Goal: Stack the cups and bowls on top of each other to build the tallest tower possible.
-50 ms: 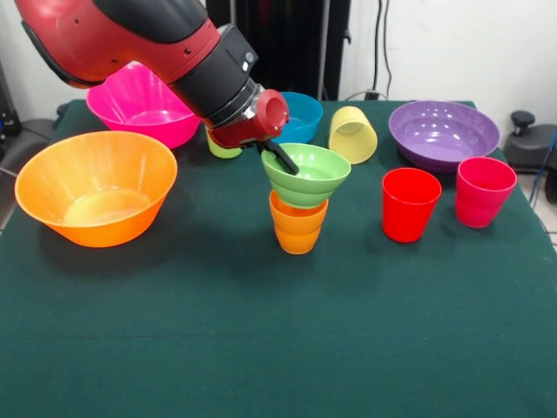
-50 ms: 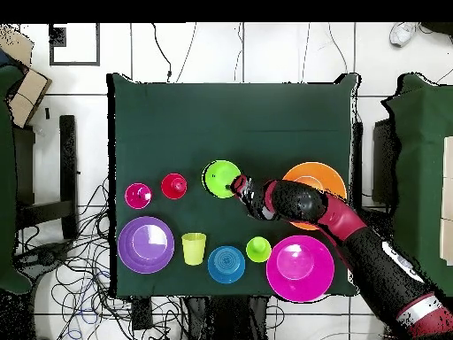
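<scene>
The counter (image 1: 261, 348), covered in dark green cloth, shows whole only in the overhead view, where cables trail over the tiled floor (image 2: 221, 53) around it; the front view cuts it off at the near edge. The red and black arm (image 1: 130, 39) reaches in over the large orange bowl (image 1: 96, 187) and hides part of the large pink bowl (image 1: 139, 104) behind it. The wide purple bowl (image 1: 444, 135) sits at the far right in the front view, with the small blue bowl (image 1: 300, 117) further left, partly behind the arm. The tower (image 1: 303, 198) stands near the middle of the counter: a small light green bowl (image 1: 306, 174) resting upright in the mouth of the orange ribbed cup (image 1: 298, 225). From above only the green bowl shows; the cup under it is hidden. The gripper (image 1: 277, 157) has a dark finger at the bowl's rim, but whether the fingers are clamped on it or apart cannot be told. The pale yellow cup (image 1: 352, 133) lies tilted in the front view. The red cup (image 1: 409, 204) and pink-red cup (image 1: 484, 192) stand upright, side by side. The lime green cup (image 2: 258, 249) is mostly hidden in front, clear from above.
</scene>
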